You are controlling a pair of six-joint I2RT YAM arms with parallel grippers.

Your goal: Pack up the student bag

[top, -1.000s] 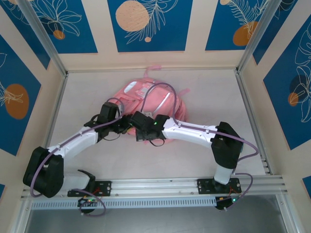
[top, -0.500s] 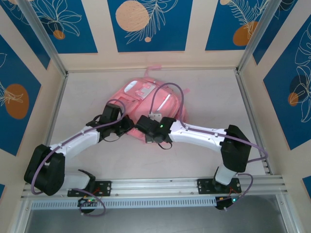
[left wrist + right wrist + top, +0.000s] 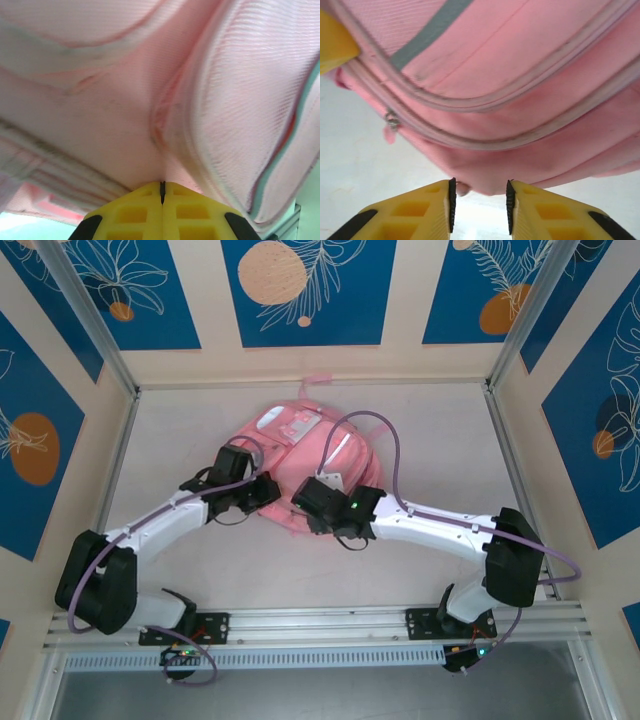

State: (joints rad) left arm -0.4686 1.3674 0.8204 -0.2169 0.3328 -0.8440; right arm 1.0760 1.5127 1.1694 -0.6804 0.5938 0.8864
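pale table [image 3: 450, 440], blue-leaf wall panels [image 3: 340, 300] — pink student bag [image 3: 300, 455]

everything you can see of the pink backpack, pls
The pink backpack is soft woven fabric with piped seams, a grey stripe, a zipper pull and white patches near its far end. It lies slumped on the white table, a pink loop pointing at the back wall. The left gripper has its jaws shut on a puckered fold; the right gripper has its jaws open at the near edge.
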